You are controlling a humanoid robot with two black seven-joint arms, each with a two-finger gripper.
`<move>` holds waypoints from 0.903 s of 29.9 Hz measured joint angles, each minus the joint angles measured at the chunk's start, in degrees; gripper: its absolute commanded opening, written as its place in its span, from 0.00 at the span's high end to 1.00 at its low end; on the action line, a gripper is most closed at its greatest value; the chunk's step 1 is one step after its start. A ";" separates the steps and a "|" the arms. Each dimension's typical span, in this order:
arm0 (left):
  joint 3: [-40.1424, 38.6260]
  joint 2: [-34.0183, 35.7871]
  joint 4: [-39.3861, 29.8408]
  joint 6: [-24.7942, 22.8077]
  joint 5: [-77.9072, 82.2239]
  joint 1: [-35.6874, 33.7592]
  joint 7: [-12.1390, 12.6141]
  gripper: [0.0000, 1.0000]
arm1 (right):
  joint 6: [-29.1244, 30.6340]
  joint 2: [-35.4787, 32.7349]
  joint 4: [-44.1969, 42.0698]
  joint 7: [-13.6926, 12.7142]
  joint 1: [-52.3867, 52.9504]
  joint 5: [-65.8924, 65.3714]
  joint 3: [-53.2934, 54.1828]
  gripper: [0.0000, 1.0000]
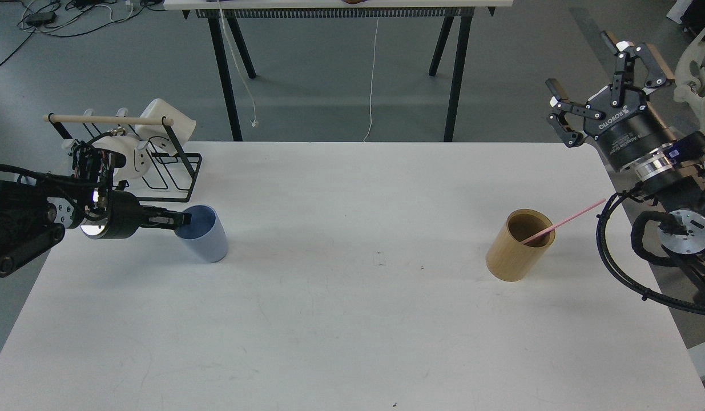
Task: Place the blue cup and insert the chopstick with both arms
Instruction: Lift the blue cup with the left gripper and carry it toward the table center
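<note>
Head view: one blue cup (pixel 204 234), one pink chopstick (pixel 563 222), one tan cylinder (pixel 519 245), one black wire rack (pixel 152 160) holding white mugs (pixel 166 123), and two black arms show over the white worktop (pixel 352 331).

The blue cup stands at the worktop's left side, just in front of the rack, upright so its open mouth faces up. The left tool (pixel 178 220) reaches in from the left edge, its fingers clenched on the cup's rim. The cup is pale matte blue, handleless, darker inside, narrowing toward its base.

The chopstick leans in the tan cylinder on the right side, its upper end pointing right toward the worktop's edge. The right tool (pixel 606 71) hangs above the far right corner, well apart from the cylinder, fingers spread wide and gripping nothing.

Between cup and cylinder the worktop's middle lies bare, as does its whole near half. A pale wooden rod (pixel 109 120) spans the rack's top.
</note>
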 measured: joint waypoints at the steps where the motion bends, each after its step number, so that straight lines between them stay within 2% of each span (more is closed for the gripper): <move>1: -0.36 0.21 -0.66 0.00 -0.05 0.00 0.00 1.00 | 0.00 -0.07 -0.04 0.00 -0.01 0.02 0.00 0.06; 5: -4.50 2.77 -6.85 -0.43 -0.60 -0.37 0.01 1.00 | 0.00 -0.44 -0.19 0.00 -0.01 0.07 0.32 0.06; 10: -12.32 6.50 -21.87 -1.95 -3.05 -2.69 0.00 1.00 | 0.00 -1.40 -1.38 0.00 0.01 0.13 3.18 0.06; 13: -12.99 5.36 -25.00 -3.37 -3.92 -6.45 -0.01 1.00 | 0.00 -3.28 -2.35 0.00 0.05 0.97 4.90 0.06; 16: -9.86 0.03 -22.90 -3.82 -4.04 -9.31 -0.02 1.00 | 0.00 -5.48 -3.37 0.00 0.05 3.68 5.47 0.06; 21: 0.33 -13.88 -11.75 -3.65 -3.83 -13.81 -0.03 1.00 | 0.00 -7.57 -5.96 0.01 -0.46 7.78 5.58 0.06; 27: 6.55 -27.67 -0.07 -3.23 -3.35 -14.74 -0.03 1.00 | 0.00 -8.21 -7.14 0.01 -1.14 8.29 5.59 0.06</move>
